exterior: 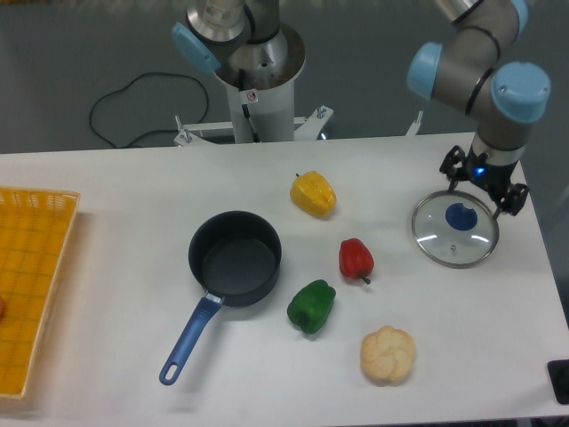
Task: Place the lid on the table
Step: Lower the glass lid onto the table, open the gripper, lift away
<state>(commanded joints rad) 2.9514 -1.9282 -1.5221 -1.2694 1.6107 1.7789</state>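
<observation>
- At the upper right of the frame the arm bends down from the top edge, and its gripper (484,184) hangs over the far edge of the lid (454,229).
- Both dark fingers stand apart, one at each side, and they pinch nothing; the blue knob (460,215) is just below them.
- Whether the fingertips touch the glass I cannot tell.
- The lid lies flat on the table (116,240) at the right side, near the table's right edge.
- The top of the arm is cut off by the frame, and the yellow mesh tray (31,285) at the left is also cut off.
- A small orange thing at the tray's left border is too little visible to name.
- The dark saucepan (235,258) with blue handle stands uncovered at the centre, and I see nothing inside.
- Around it lie a yellow pepper (314,194), a red pepper (356,258), a green pepper (311,305) and what looks like a bread roll.
</observation>
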